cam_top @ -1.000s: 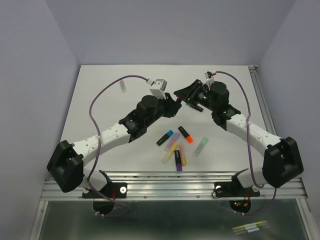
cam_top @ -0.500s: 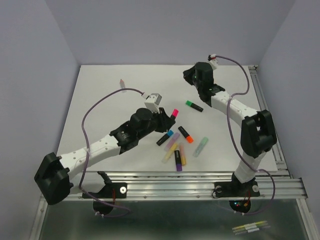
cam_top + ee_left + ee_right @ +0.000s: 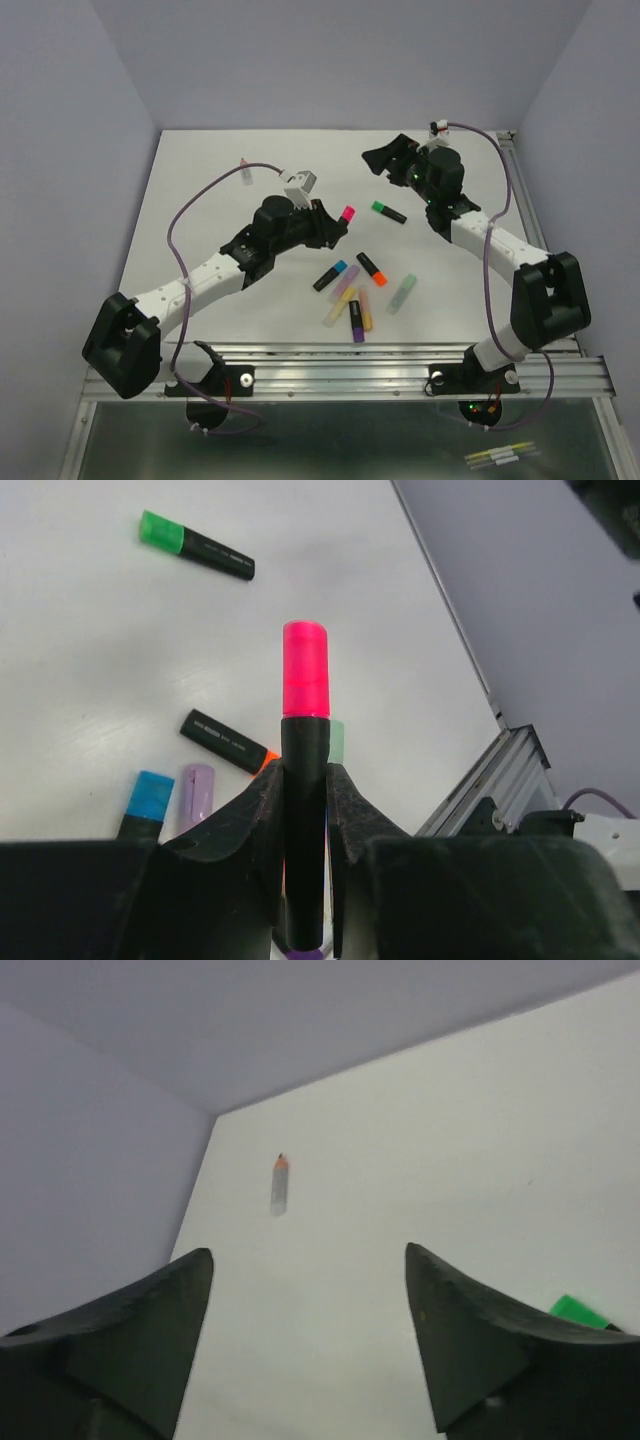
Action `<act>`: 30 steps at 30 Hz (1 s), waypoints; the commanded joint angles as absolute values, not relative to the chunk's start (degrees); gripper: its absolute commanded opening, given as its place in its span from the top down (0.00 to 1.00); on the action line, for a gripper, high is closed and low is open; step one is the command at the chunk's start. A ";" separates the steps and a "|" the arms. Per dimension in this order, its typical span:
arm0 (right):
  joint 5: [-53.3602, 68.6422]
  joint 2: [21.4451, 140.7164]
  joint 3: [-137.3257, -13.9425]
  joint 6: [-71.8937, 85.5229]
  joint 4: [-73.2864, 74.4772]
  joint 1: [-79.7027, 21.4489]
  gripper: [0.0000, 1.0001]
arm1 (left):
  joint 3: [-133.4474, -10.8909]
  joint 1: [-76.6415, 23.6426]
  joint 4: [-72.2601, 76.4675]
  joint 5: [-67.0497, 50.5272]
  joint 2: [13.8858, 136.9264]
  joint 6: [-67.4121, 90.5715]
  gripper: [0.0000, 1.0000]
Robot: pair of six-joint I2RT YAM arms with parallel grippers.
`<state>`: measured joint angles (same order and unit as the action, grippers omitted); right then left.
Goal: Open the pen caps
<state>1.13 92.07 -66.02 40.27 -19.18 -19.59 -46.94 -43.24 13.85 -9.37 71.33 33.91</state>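
My left gripper (image 3: 328, 222) (image 3: 305, 780) is shut on the black barrel of a pen whose pink cap (image 3: 348, 213) (image 3: 305, 670) sticks out past the fingertips, still seated on the barrel. My right gripper (image 3: 385, 158) (image 3: 308, 1260) hangs wide open over the far part of the table with nothing between its fingers. A black pen with a green cap (image 3: 388, 211) (image 3: 195, 545) lies flat between the two grippers; its green cap (image 3: 578, 1310) shows at the right wrist view's lower right.
Several capped pens lie clustered near the front: blue-capped (image 3: 330, 275), orange-capped (image 3: 371, 267), pastel green (image 3: 401, 293), purple-capped (image 3: 357, 322). A pale pen (image 3: 243, 170) (image 3: 279, 1184) lies alone at the far left. A metal rail (image 3: 350, 365) runs along the near edge.
The right gripper has opened wide and drawn back from the left gripper to the far side. The green-capped pen now lies on the table. The left gripper still holds the pink-capped pen.
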 commanded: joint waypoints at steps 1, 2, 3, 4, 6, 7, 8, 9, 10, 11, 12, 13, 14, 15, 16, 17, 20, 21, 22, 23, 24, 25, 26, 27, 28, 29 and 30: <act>21.78 84.65 -54.69 42.27 -38.74 -19.42 0.00 | -50.27 -35.52 26.53 -26.79 74.00 36.20 1.00; 25.36 82.81 -51.62 43.67 -40.67 -19.34 0.00 | -51.06 -34.72 27.50 -27.94 74.53 36.82 1.00; 26.53 82.01 -50.72 44.38 -42.17 -19.42 0.00 | -51.67 -34.19 28.47 -28.82 75.05 37.26 1.00; 27.33 81.57 -50.19 45.78 -41.93 -19.42 0.00 | -52.81 -33.58 28.48 -29.61 75.67 37.53 1.00; 30.66 81.65 -50.19 50.43 -42.62 -19.34 0.00 | -53.70 -33.49 29.61 -31.72 76.37 37.53 1.00; 32.67 82.00 -50.10 51.41 -44.37 -19.34 0.00 | -54.22 -33.49 29.79 -33.29 76.99 37.88 1.00; 35.22 82.61 -49.75 51.94 -46.99 -19.25 0.00 | -54.49 -33.49 30.23 -33.92 77.25 38.05 1.00; 40.38 84.18 -49.14 54.12 -54.42 -19.34 0.00 | -54.75 -33.49 31.28 -34.80 77.26 38.75 1.00; 42.17 85.42 -48.61 56.58 -58.67 -19.34 0.00 | -54.76 -33.40 31.72 -35.24 77.26 39.19 1.00; 43.23 86.47 -48.34 59.56 -62.45 -19.34 0.00 | -54.76 -33.31 32.25 -35.42 77.08 39.63 1.00; 45.07 87.70 -48.25 64.81 -69.62 -19.34 0.00 | -54.84 -33.14 32.52 -35.59 76.99 39.81 1.00; 45.44 90.15 -48.25 67.13 -72.65 -19.42 0.00 | -54.84 -33.05 33.04 -36.03 76.73 40.16 1.00; 45.53 91.22 -48.25 69.24 -75.30 -19.42 0.00 | -54.93 -33.05 33.22 -36.12 76.64 40.60 1.00; 45.70 92.45 -48.34 72.91 -80.72 -19.42 0.00 | -55.02 -32.96 33.31 -36.04 76.55 40.87 1.00; 45.96 94.11 -48.43 74.43 -82.95 -19.42 0.00 | -55.19 -32.96 33.40 -35.95 76.47 41.39 1.00; 45.97 94.74 -48.51 76.44 -85.67 -19.42 0.00 | -55.20 -32.78 33.40 -35.77 76.38 41.66 1.00; 45.79 95.01 -48.34 76.99 -87.19 -19.77 0.02 | -55.20 -32.43 33.49 -35.16 76.81 42.88 1.00; 45.36 94.75 -48.25 76.21 -86.32 -19.95 0.02 | -55.20 -32.43 33.57 -35.07 76.82 43.06 1.00; 45.18 94.22 -48.25 75.16 -85.53 -20.21 0.03 | -55.11 -32.34 33.66 -34.98 76.99 43.24 1.00; 44.65 93.52 -47.90 74.19 -84.30 -20.39 0.04 | -55.11 -32.26 33.75 -34.72 77.17 43.42 1.00; 43.52 91.86 -47.90 71.48 -80.55 -20.74 0.06 | -55.19 -32.17 33.75 -34.37 77.34 43.50 1.00; 43.16 90.98 -47.90 69.80 -78.33 -20.83 0.06 | -55.20 -32.17 33.75 -34.02 77.26 43.77 1.00; 42.46 90.18 -48.07 66.91 -73.35 -21.00 0.08 | -55.02 -32.25 33.66 -33.67 77.34 44.03 1.00; 40.89 88.52 -48.08 65.75 -71.30 -21.27 0.11 | -55.02 -32.26 33.75 -32.88 77.34 44.38 1.00; 39.91 87.90 -48.08 64.87 -69.45 -21.53 0.14 | -54.93 -32.26 33.84 -32.44 77.52 44.73 1.00; 38.95 87.37 -48.08 63.82 -66.56 -21.71 0.17 | -55.19 -32.17 33.84 -32.17 77.61 44.74 1.00; 37.80 86.84 -48.08 63.63 -65.92 -22.06 0.20 | -55.37 -32.08 33.84 -32.08 77.96 45.08 1.00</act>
